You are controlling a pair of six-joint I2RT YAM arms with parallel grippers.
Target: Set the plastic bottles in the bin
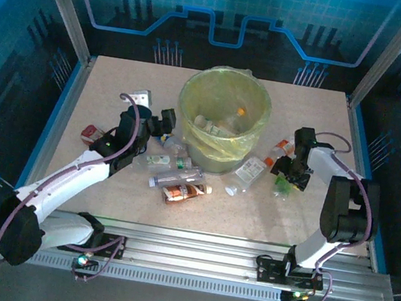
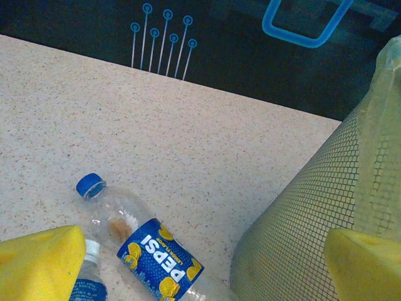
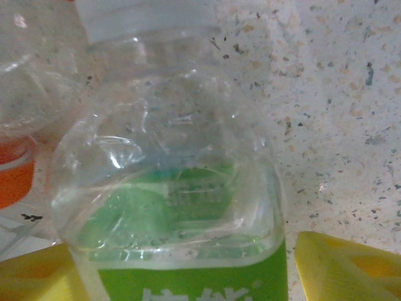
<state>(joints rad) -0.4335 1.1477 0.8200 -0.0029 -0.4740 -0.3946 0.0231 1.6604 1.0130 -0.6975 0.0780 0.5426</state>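
Speckled beige tabletop [image 1: 120, 80] inside a blue-lit booth, and I'd guess the job's about a third done. The bin [image 1: 219, 153] with the yellow-green liner sits upper middle in the top view and has a few bottles lying in the bottom, one with an orange cap [image 1: 242, 112]. Plenty is left out on the table though.

Going left to right:
- A red-brown pack [image 1: 92, 133] sits off by itself at the far left.
- The left gripper [image 1: 165, 126] hangs just left of the bin, spread wide and empty.
- On its wrist cam a blue-capped Pepsi bottle [image 2: 150, 251] lies below the yellow fingers [image 2: 37, 266], with the bin's mesh wall near it on the right.
- Below the bin is a loose pile of clear bottles [image 1: 171, 165], plus one with an orange-brown label [image 1: 186, 192].
- Right of the bin come another clear bottle [image 1: 250, 171] and an orange-capped bottle [image 1: 283, 146].
- The right gripper [image 1: 289, 176] is down at the table, straddling a green-label bottle [image 3: 182, 207].

Its fingers sit either side of that bottle, but I can't tell if they're actually pinching it.

Room-wise, there are dark walls with glowing blue circuit graphics, and aluminium rails along the bottom edge.
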